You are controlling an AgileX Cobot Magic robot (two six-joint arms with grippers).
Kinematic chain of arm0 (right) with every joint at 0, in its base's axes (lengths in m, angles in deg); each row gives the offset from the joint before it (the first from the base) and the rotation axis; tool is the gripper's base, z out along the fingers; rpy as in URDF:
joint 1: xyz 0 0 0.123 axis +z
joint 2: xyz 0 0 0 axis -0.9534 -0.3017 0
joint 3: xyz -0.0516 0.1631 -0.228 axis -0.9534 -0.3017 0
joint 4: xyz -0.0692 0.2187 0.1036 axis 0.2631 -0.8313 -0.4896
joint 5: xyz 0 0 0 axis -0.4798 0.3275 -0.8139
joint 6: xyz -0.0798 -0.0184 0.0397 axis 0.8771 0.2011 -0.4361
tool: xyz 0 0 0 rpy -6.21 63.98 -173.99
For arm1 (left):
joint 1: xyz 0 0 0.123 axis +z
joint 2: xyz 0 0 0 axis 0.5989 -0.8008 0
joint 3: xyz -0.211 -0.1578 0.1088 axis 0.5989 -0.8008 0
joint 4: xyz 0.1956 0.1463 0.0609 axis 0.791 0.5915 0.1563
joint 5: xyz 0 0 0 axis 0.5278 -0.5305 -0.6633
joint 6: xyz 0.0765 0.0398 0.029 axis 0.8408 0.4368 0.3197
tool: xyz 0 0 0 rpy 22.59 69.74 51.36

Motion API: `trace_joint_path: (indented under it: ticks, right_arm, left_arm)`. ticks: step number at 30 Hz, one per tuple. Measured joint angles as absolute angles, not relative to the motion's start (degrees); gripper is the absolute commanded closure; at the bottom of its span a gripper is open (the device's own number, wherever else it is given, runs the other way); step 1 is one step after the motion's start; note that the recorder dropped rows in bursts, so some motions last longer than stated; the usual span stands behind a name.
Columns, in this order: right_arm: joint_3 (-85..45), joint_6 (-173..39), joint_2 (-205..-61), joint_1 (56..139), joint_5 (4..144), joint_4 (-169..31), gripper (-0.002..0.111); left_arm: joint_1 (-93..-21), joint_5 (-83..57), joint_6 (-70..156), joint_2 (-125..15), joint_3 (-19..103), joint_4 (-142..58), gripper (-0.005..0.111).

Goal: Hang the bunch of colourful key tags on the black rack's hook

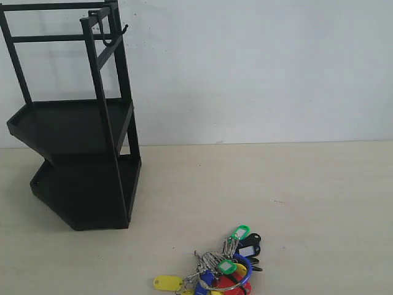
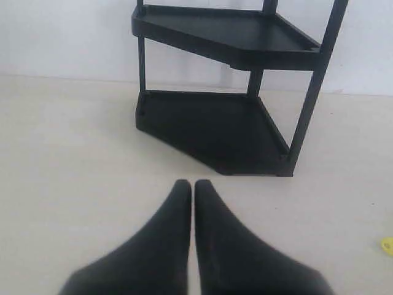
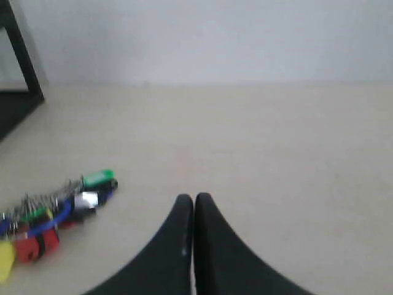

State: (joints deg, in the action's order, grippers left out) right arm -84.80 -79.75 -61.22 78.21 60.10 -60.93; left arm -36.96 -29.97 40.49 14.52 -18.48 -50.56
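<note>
**Exterior view.** The black rack (image 1: 80, 160) fills the left of the frame, and its hook (image 1: 116, 35) juts out near the top edge, upper left. The colourful key tag bunch (image 1: 215, 270) lies flat on the pale table (image 1: 319, 203) at the bottom centre, well apart from the rack and far below the hook. Its long axis runs on a diagonal, from the yellow tag (image 1: 167, 283) at lower left to the green tag (image 1: 241, 232) at upper right. Neither arm shows here.

**Left wrist view.** The left gripper (image 2: 187, 185) is pressed together, fingertip against fingertip, with nothing between them. The rack's two trays (image 2: 227, 123) stand straight ahead of it. Of the bunch only a yellow sliver (image 2: 387, 246) shows, at the frame's very edge.

**Right wrist view.** The right gripper (image 3: 193, 198) is likewise closed tight and empty. The bunch (image 3: 46, 221) lies on the table well below its fingertips, off to one side and not in line with them. One rack leg (image 3: 21, 55) shows farther off.

The right arm looks the nearer one. It would probably need to spread its jaws and swing sideways across to the bunch's big ring before any lift towards the hook.
</note>
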Motion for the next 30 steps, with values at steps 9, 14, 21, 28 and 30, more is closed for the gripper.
trace_joint_path:
  ticks: [9,14,21,28,30]
  right_arm:
    - [-84.8,-80.9,-61.1,78.2,110.6,-60.7,0.108]
    - [-75.0,-84.1,-61.1,78.2,106.4,-64.8,0.108]
    - [-49.7,-90.2,-76.3,78.2,68.2,-63.8,0.108]
    - [-43.1,-84.1,-99.0,78.2,30.6,-69.0,0.108]
    - [-43.1,-81.0,-100.9,78.2,30.6,-71.3,0.108]
  left_arm:
    - [-37.0,-30.0,40.5,14.5,-18.5,-50.6,0.102]
    - [-37.0,-30.0,40.5,14.5,-18.5,-50.6,0.102]
    - [-37.0,-30.0,40.5,14.5,-18.5,-50.6,0.102]
    - [-37.0,-30.0,40.5,14.5,-18.5,-50.6,0.102]
    - [-37.0,-30.0,40.5,14.5,-18.5,-50.6,0.102]
